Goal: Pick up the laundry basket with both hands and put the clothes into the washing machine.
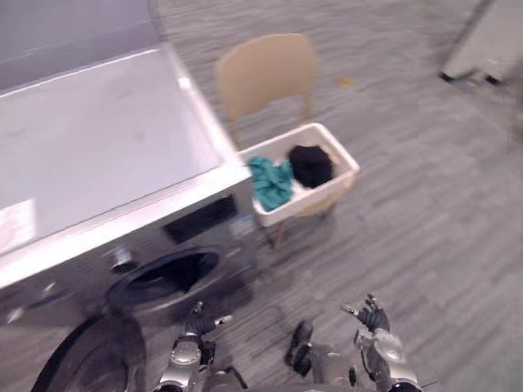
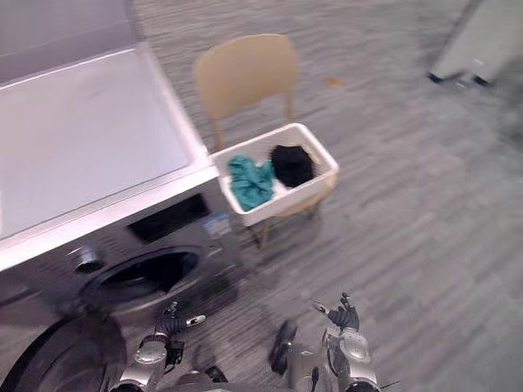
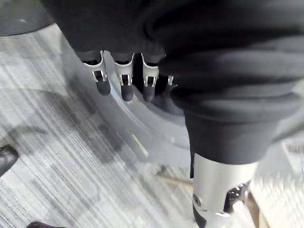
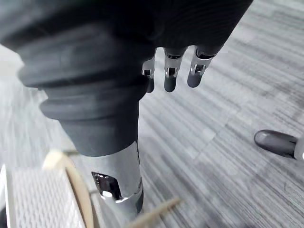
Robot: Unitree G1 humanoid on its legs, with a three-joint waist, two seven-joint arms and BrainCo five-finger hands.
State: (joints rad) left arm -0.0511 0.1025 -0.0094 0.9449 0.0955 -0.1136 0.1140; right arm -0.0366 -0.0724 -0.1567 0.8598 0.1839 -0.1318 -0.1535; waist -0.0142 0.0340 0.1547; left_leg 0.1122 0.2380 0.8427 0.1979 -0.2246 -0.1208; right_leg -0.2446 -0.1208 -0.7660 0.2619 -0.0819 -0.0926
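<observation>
Left hand [image 1: 198,320]: seen low and near, in front of the machine's port. Its fingers [image 3: 126,81] are straight, loosely side by side, and nothing is held.
Right hand [image 1: 373,315]: seen low and near, over bare floor [image 1: 425,220]. Its fingers [image 4: 170,72] are relaxed and slightly spread, and nothing is held.
Door [image 1: 86,359]: swung open at the near left, dark and round.
Port [image 1: 167,276]: open and dark inside. No cloth can be made out in it.
Machine [image 1: 98,155]: front-loader with a grey front and a pale flat top, taking up the left of the scene.
Basket [image 1: 328,193]: white and oblong, set on the chair seat ahead of both hands and well apart from them. Its near-left end lies just beside the machine's front corner; contact cannot be told.
Contents: teal cloth [image 1: 270,183] at the machine end, black cloth [image 1: 311,165] at the far-right end, both inside the basket.
Key relation: the long axis runs from near-left to far-right, slanted to the robot's front. The left hand is judged slightly nearer. A step forward is judged necessary before the two short ends can be reached.
Chair [image 1: 266,72]: tan, with its back beyond the basket.
Writing: a pale label [image 1: 16,225] on the machine top and a small sticker [image 1: 241,225] on its front are noted, neither legible.
Task state: judged not yet begun, the basket not yet lifted.
</observation>
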